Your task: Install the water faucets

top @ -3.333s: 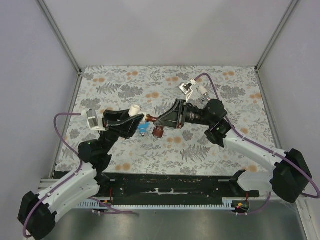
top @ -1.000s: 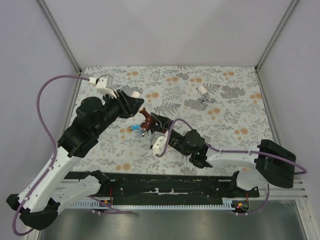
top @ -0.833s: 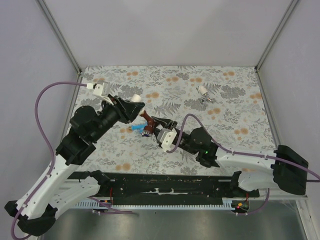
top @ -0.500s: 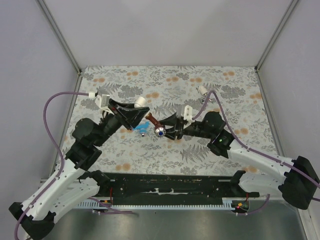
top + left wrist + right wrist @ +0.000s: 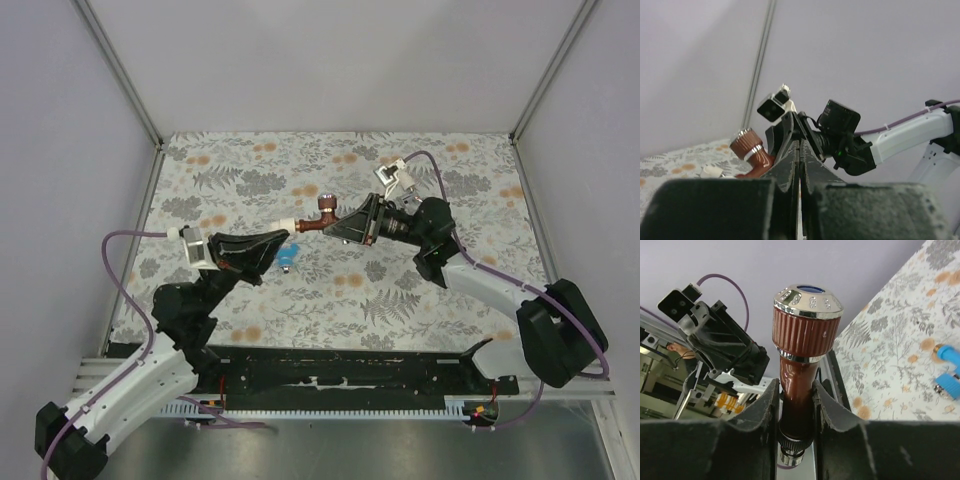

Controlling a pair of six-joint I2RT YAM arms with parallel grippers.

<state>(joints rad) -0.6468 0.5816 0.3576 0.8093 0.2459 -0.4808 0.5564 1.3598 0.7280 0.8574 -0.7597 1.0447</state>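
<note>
My right gripper (image 5: 338, 227) is shut on the body of the reddish-brown copper faucet (image 5: 322, 212) and holds it above the table, with its round knob (image 5: 807, 315) toward the far side. The gripper also shows in the right wrist view (image 5: 796, 390), where the threaded stem points down between the fingers. The stem points left at the white pipe fitting (image 5: 284, 226), which sits at the tip of my shut left gripper (image 5: 270, 240). The two appear to touch. In the left wrist view (image 5: 800, 150) the jaws stand almost together. The blue faucet (image 5: 287, 259) lies on the mat below them.
The floral mat (image 5: 450, 290) covers the table inside grey walls with metal corner posts (image 5: 120, 75). The right arm's wrist camera and purple cable (image 5: 395, 175) hang over the far right of the mat. A black rail (image 5: 330, 375) runs along the near edge.
The right gripper has lowered and turned the copper faucet, so its knob points to the far side and its stem meets the white fitting. The left gripper has stayed in about the same place.
</note>
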